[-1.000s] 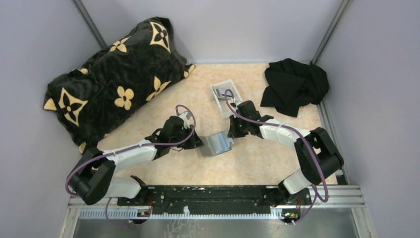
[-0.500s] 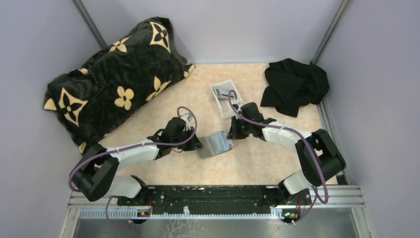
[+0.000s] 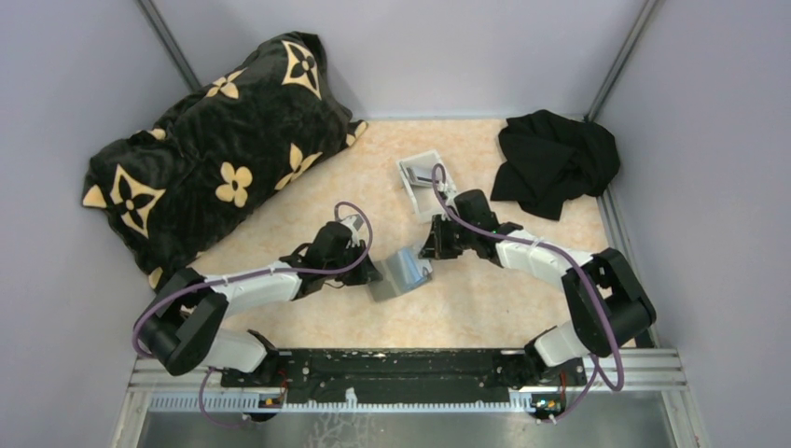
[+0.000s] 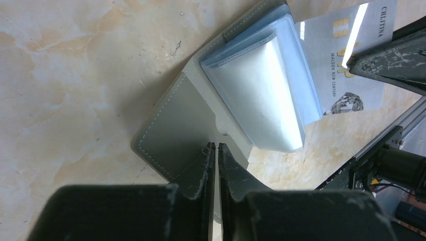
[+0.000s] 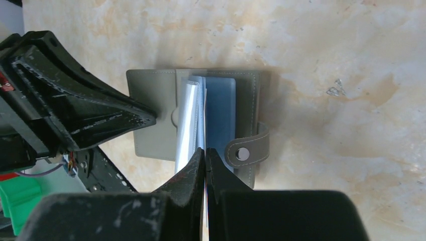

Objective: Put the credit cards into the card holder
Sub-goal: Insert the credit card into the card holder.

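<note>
The grey card holder point(image 3: 403, 273) lies open on the table between my two grippers. In the left wrist view its bare grey panel point(image 4: 176, 125) sits beside shiny clear sleeves point(image 4: 261, 85). My left gripper point(image 4: 217, 145) is shut on the edge of that panel. A printed silvery credit card point(image 4: 341, 65) stands over the sleeves, pinched in my right gripper point(image 5: 206, 149). In the right wrist view this card shows only as a thin edge point(image 5: 204, 138) reaching into the card holder point(image 5: 150, 115), near the snap strap point(image 5: 243, 153). Another credit card point(image 3: 427, 174) lies in the white tray.
The small white tray point(image 3: 410, 193) stands just behind the right gripper point(image 3: 429, 254). A big black cushion with tan flowers point(image 3: 215, 159) fills the back left. A black cloth point(image 3: 555, 159) lies crumpled at the back right. The arms' mounting rail point(image 3: 392, 364) runs along the near edge.
The left gripper's jaws have closed on the card holder's panel. The right gripper has risen and turned a little with its card, and the holder has folded up a little between them.
</note>
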### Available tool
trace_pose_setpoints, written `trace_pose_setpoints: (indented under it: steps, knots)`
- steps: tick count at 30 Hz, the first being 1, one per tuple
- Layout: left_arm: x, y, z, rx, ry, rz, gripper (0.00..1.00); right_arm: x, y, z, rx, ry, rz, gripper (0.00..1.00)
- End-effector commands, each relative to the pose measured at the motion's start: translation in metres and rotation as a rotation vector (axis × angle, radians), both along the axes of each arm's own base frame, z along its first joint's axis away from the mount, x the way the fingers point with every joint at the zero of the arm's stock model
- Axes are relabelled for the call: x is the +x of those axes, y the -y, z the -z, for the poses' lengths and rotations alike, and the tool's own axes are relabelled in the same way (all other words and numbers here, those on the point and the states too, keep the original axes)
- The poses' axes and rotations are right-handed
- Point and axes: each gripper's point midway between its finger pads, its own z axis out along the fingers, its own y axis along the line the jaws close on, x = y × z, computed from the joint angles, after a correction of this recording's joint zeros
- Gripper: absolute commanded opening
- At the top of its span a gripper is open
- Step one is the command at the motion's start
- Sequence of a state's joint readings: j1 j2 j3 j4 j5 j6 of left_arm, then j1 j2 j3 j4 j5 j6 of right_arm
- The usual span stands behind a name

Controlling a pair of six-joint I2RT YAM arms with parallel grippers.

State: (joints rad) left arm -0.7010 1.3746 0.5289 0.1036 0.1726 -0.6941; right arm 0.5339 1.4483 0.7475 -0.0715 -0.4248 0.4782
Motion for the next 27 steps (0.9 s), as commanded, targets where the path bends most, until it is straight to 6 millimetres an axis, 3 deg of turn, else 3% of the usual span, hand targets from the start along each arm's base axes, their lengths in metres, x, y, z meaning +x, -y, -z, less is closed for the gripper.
trace_pose_setpoints:
  steps: [1, 13, 20, 27]
  knots:
    - [0.002, 0.001, 0.001, 0.017, 0.002, -0.001, 0.11, 0.009, -0.027, -0.034, 0.094, 0.078, -0.046, 0.0]
    - [0.001, -0.001, 0.009, 0.04, -0.012, -0.005, 0.08, -0.008, -0.059, -0.038, 0.109, 0.079, -0.125, 0.0]
    - [-0.001, -0.003, 0.015, 0.05, -0.026, -0.009, 0.06, -0.022, -0.074, -0.018, 0.058, 0.064, -0.163, 0.0]
    - [-0.002, -0.004, 0.022, 0.059, -0.038, -0.007, 0.06, -0.028, -0.075, 0.003, -0.022, 0.07, -0.162, 0.0]
